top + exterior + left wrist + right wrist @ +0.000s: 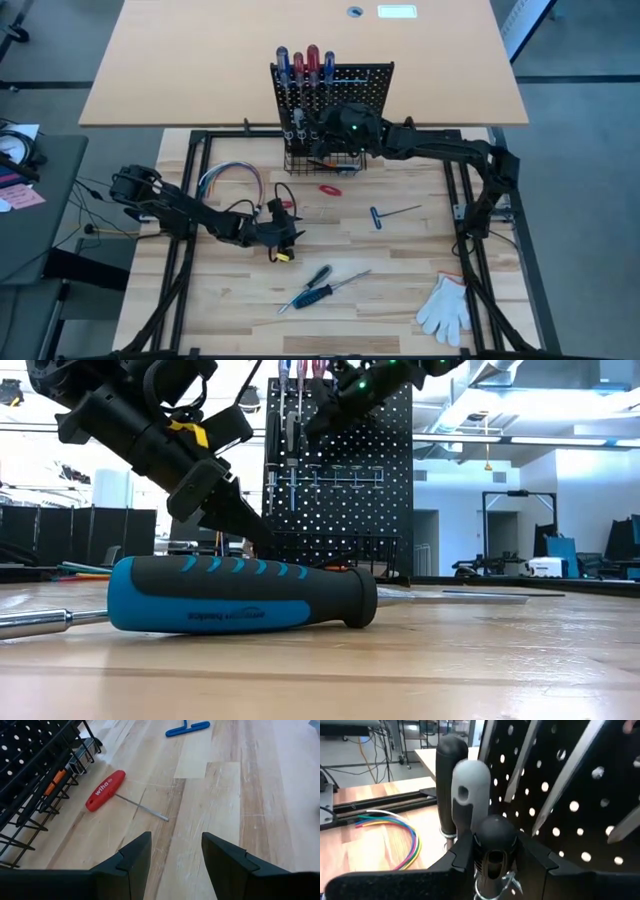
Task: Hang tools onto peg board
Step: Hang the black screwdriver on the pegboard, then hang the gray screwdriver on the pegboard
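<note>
The black peg board point(350, 85) stands upright at the table's far middle, with several screwdrivers point(305, 65) in its ring holders and a wire basket point(325, 160) at its base. My right gripper point(495, 845) is in front of the board, shut on a black-handled screwdriver point(495, 837). A black handle point(451, 775) and a grey handle point(470, 782) stand just beyond it. My left gripper point(175, 855) hovers open, low over the table. A red T-handle key point(107, 790) lies ahead of it by the basket. My right gripper pinches the black screwdriver's handle point(495, 862) between its two fingers, just below the rounded top. The fingers come in about level from the table's right side, across the handle. The handle stands upright. The gripper hides the shaft, but the metal ring holder shows just below the handle.
A blue T-handle key point(385, 213) lies right of centre. Two screwdrivers point(318, 285) lie near the front, and one of them fills the low view's foreground point(240, 595). A white glove point(445, 305) lies front right. Coloured wires point(230, 178) lie left of the basket.
</note>
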Controlling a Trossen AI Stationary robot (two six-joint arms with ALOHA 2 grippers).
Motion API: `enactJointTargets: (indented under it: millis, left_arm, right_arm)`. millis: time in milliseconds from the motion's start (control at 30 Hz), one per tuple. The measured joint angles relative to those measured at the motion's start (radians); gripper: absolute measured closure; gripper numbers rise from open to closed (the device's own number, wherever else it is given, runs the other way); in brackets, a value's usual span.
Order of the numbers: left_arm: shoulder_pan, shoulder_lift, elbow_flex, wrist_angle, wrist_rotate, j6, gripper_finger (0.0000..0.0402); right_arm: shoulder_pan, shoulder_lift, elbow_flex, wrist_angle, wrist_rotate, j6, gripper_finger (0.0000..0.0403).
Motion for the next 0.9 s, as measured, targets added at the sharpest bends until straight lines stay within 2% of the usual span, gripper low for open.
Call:
enactJointTargets:
  millis: [133,567,900]
  left_arm:
    - [0.000,0.000,0.000,-0.002,0.000,0.000,0.0233]
    - [0.000,0.000,0.000,-0.010,0.000,0.000,0.0233]
    - [0.000,0.000,0.000,-0.024,0.000,0.000,0.0233]
  right_arm:
    - [-0.009,0.000,0.000,-0.010,0.000,0.024,0.0281]
    - [-0.003,-0.034,0.001,-0.043,-0.002,-0.019,0.0173]
    - [0.093,-0.176,0.002,-0.217,-0.001,-0.075,0.0165]
